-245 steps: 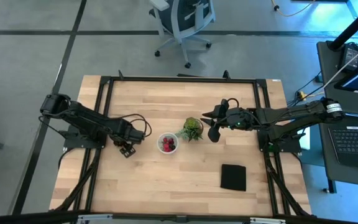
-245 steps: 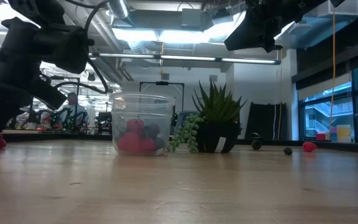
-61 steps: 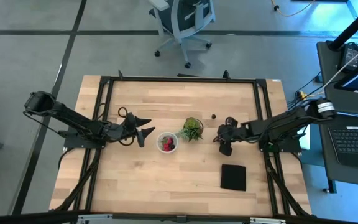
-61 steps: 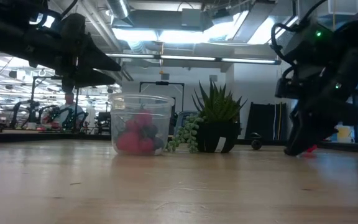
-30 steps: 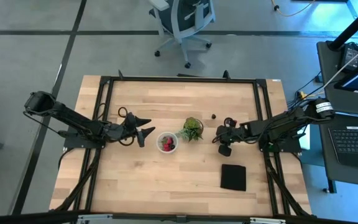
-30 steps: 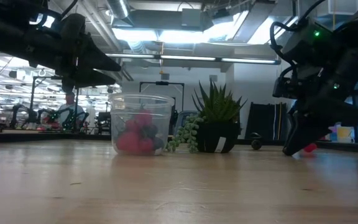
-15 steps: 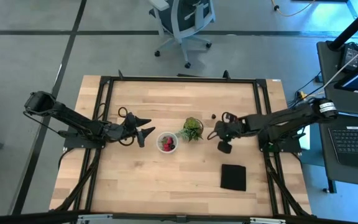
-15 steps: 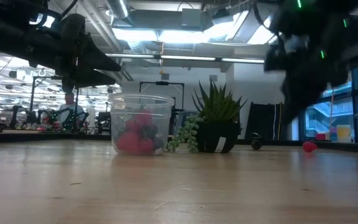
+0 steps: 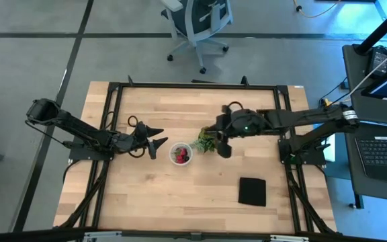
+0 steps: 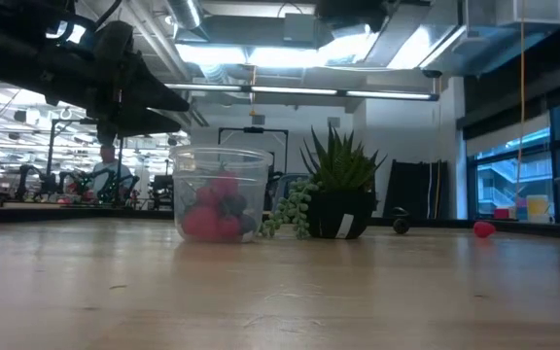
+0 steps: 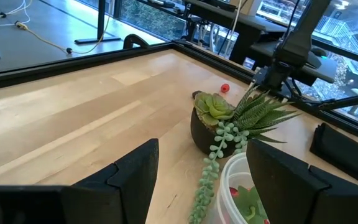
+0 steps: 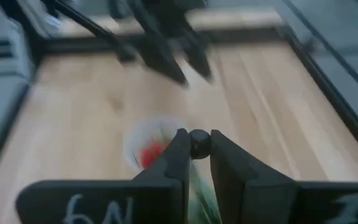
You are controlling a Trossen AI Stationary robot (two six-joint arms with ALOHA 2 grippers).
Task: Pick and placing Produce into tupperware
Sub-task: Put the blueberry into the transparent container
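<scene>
The left gripper waits, fingers spread, just left of the tupperware (already holding red and dark produce). Above the plant, the right gripper pinches a dark berry, likely carrying it to the tupperware.

Bare wood in front of the tupperware, green plant just beside it on the right, left gripper with fingers apart close on its other side, black square well apart, loose red berry near the right edge.
</scene>
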